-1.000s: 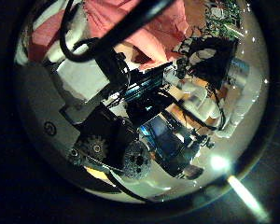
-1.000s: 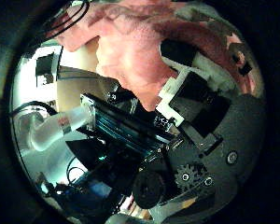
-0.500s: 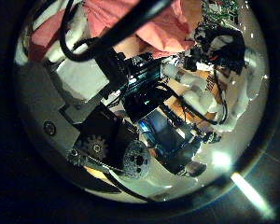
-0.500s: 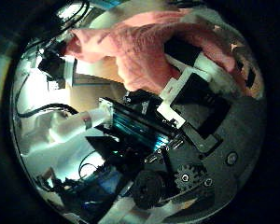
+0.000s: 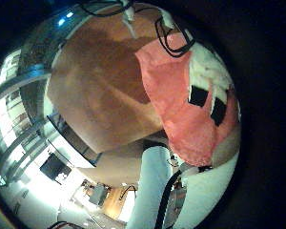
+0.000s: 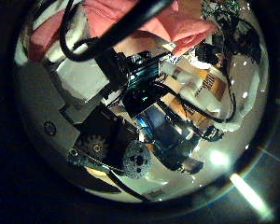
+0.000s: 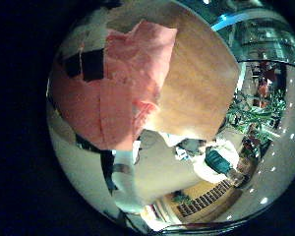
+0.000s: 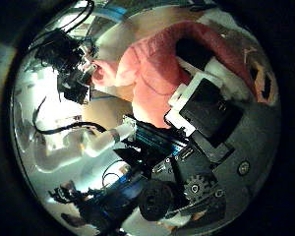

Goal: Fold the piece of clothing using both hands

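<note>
The pink garment hangs lifted above the brown worktop — one stretch draped against the right robot hand, whose fingers curl into the cloth; another stretch is pinched by the left robot hand.

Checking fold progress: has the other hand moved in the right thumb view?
Yes. The other hand has moved in toward the pink garment held beside the right hand's fingers.

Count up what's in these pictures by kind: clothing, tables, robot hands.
Clothing: 1, the pink garment
Tables: 1, the wooden table
Robot hands: 2, the left hand and the right hand, each gripping the garment
Total: 4
</note>
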`<state>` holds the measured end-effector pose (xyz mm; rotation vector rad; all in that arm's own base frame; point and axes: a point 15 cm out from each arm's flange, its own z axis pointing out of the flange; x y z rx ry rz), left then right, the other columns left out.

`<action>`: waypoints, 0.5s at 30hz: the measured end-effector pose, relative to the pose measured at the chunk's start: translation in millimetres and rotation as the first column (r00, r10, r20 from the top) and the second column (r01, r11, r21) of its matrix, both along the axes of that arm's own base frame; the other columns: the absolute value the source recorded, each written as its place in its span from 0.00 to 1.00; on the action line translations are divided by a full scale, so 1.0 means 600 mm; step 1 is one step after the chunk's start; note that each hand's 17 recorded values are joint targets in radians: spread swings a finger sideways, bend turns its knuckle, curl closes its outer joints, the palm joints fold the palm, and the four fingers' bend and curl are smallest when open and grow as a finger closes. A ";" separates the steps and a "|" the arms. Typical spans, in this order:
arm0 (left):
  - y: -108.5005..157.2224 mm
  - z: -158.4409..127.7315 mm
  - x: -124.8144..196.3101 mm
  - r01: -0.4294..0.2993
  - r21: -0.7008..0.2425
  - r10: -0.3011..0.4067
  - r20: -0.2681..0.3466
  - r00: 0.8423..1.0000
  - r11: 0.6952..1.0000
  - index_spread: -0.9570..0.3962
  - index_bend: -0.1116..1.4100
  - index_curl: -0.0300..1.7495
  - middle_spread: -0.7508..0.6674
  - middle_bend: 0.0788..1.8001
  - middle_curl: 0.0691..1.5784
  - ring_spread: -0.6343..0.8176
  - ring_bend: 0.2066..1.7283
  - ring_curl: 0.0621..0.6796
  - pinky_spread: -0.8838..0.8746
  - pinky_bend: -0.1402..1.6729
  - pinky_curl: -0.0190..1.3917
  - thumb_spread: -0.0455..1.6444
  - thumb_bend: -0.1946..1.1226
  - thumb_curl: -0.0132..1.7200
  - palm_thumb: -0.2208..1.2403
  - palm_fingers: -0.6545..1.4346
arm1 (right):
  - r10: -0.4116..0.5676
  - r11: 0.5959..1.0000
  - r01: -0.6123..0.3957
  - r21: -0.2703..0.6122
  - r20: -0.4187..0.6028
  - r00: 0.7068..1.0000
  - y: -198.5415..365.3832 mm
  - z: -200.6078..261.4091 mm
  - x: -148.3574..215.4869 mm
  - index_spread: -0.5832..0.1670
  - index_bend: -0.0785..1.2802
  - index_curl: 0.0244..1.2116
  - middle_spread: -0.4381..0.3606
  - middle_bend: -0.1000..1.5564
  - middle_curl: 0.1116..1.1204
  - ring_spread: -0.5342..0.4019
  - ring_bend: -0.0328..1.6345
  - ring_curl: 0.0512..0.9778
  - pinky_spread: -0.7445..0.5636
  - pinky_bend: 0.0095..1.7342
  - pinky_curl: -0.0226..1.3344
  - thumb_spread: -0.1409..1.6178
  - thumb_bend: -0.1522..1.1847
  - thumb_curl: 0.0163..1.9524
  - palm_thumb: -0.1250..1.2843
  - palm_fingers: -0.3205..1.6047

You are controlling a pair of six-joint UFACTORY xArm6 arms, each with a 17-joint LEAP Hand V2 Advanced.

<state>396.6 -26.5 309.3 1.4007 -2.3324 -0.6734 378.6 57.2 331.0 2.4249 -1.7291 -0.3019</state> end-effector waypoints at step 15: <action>0.026 -0.132 0.109 -0.043 0.063 0.042 0.008 0.999 0.997 0.23 0.21 0.87 0.11 0.50 0.62 0.11 0.72 0.73 0.11 0.59 0.49 0.68 0.14 0.41 0.69 0.81 | -0.020 0.986 -0.022 -0.165 -0.253 0.967 -0.057 -0.146 0.133 0.32 0.72 0.79 0.38 0.81 0.71 0.31 0.83 0.75 0.38 0.69 0.66 0.70 0.11 0.39 0.75 0.63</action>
